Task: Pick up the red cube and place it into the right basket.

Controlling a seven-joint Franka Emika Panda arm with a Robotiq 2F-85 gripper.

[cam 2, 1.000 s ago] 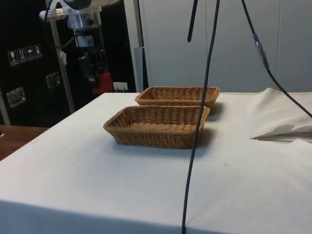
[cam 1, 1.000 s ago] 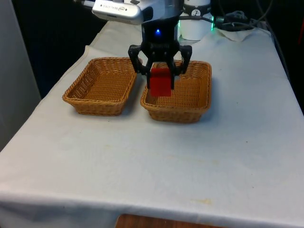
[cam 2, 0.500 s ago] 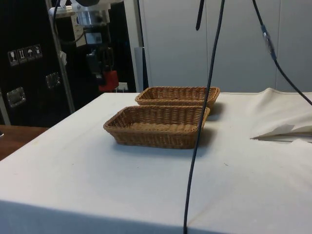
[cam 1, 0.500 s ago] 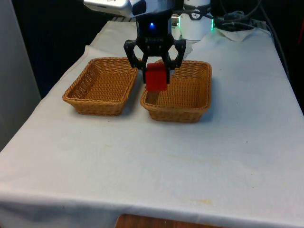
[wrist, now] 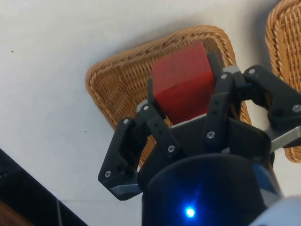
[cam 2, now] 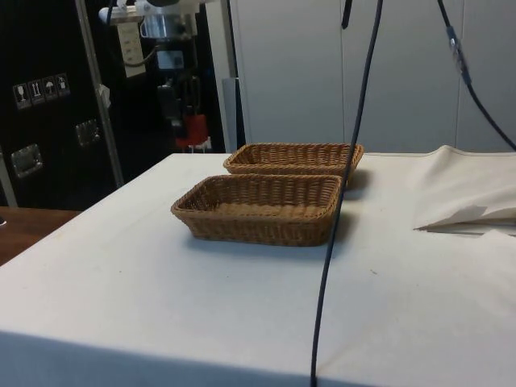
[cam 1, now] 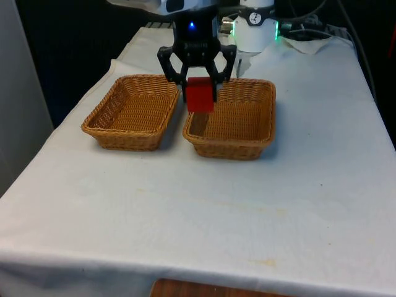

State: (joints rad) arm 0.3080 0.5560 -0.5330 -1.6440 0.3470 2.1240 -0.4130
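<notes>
My gripper (cam 1: 199, 79) is shut on the red cube (cam 1: 200, 98) and holds it in the air. In the front view the cube hangs by the inner far corner of the right wicker basket (cam 1: 263, 133), close to the left basket (cam 1: 102, 124). The side view puts the cube (cam 2: 194, 131) and gripper (cam 2: 182, 105) high up at the left end of both baskets, the near one (cam 2: 258, 222) being the right basket. From the wrist, the cube (wrist: 181, 80) sits between the fingers (wrist: 214, 101) of the gripper (wrist: 182, 77), with a basket's corner (wrist: 113, 80) underneath and both baskets without contents.
Two baskets stand side by side mid-table. Crumpled white cloth (cam 2: 468, 201) lies towards the robot's end. Black cables (cam 2: 334, 201) hang down in front of the side camera. The table drops off just beyond the left basket (cam 1: 68, 117).
The gripper has carried the cube away from the front camera and slightly to the front view's left; in the side view it has shifted right. The grip is unchanged.
</notes>
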